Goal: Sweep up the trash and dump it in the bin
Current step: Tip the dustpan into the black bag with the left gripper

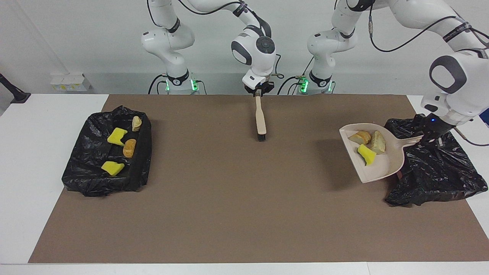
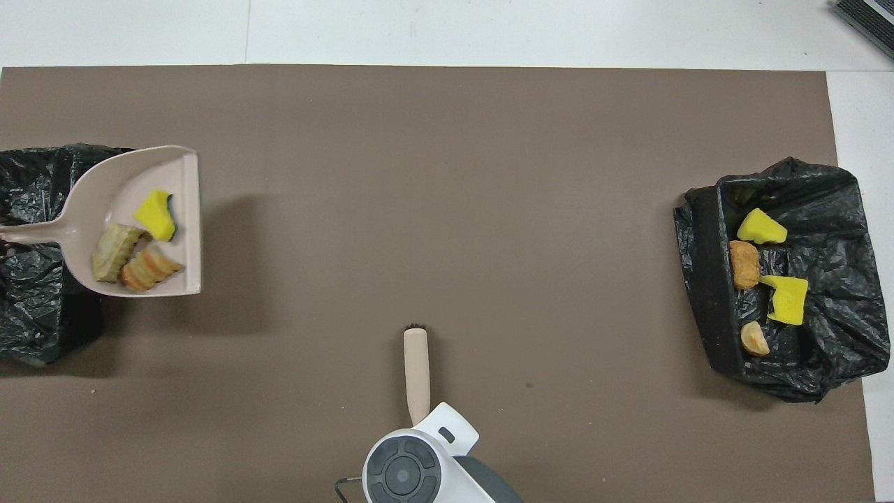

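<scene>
Three lumps of trash [image 1: 367,146] (one yellow foam wedge, two crusty bread chunks) sat in a beige plastic dustpan [image 1: 382,168], held by its handle in the closed left gripper [image 1: 429,138] over a crinkled black-lined bin [image 1: 439,172]. Four more lay in the other bin [image 1: 95,168]. The right gripper [image 1: 259,92] was letting go of a wooden brush [image 1: 260,119].
</scene>
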### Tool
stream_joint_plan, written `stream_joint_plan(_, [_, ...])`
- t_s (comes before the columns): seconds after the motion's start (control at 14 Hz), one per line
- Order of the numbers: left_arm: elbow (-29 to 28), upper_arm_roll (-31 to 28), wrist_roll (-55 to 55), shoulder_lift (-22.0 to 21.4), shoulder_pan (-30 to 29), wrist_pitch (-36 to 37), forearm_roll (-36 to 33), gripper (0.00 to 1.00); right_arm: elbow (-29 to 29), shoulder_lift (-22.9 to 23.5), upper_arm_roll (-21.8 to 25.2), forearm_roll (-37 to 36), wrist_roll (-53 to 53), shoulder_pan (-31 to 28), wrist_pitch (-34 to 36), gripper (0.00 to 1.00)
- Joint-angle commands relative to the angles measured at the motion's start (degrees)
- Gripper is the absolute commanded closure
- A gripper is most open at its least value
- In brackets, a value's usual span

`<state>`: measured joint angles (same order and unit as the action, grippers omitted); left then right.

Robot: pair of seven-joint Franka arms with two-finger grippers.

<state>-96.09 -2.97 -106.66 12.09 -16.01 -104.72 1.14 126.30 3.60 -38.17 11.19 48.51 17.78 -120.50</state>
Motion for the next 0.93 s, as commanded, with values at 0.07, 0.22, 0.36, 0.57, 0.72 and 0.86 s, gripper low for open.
stream_joint_plan(0.07, [5.5, 0.2, -9.6, 1.1, -7.9, 2.9, 0.2, 1.0, -2.2, -1.0, 0.6, 1.4, -1.4, -1.3, -1.3, 0.19])
stream_joint_plan(0.22, [9.2, 0.2, -10.8, 2.8, -10.2, 2.9, -2.4, 1.0, -3.5, -2.1, 0.8, 1.4, -1.4, -4.6, -0.9, 0.13])
stream_joint_plan(0.36, [10.6, 0.3, -10.5, 3.0, -9.9, 0.6, -7.2, 1.0, -5.4, -3.0, 0.8, 1.1, -1.8, -8.2, -0.6, 0.05])
stream_joint_plan(0.57, [10.0, 0.2, -10.0, 2.8, -9.7, -4.8, -12.1, 1.0, -7.3, -3.9, 0.9, 0.3, -1.9, -9.6, -0.4, 0.0])
stream_joint_plan(0.72, [8.6, 0.2, -9.4, 2.6, -9.4, -9.5, -19.1, 1.0, -7.6, -5.3, 1.0, 0.3, -2.3, -12.1, 0.8, 0.0])
stream_joint_plan(0.86, [8.0, 0.2, -9.2, 2.6, -9.7, -13.9, -23.2, 1.0, -8.5, -5.7, 1.0, 0.3, -2.5, -12.8, 1.5, 0.0])
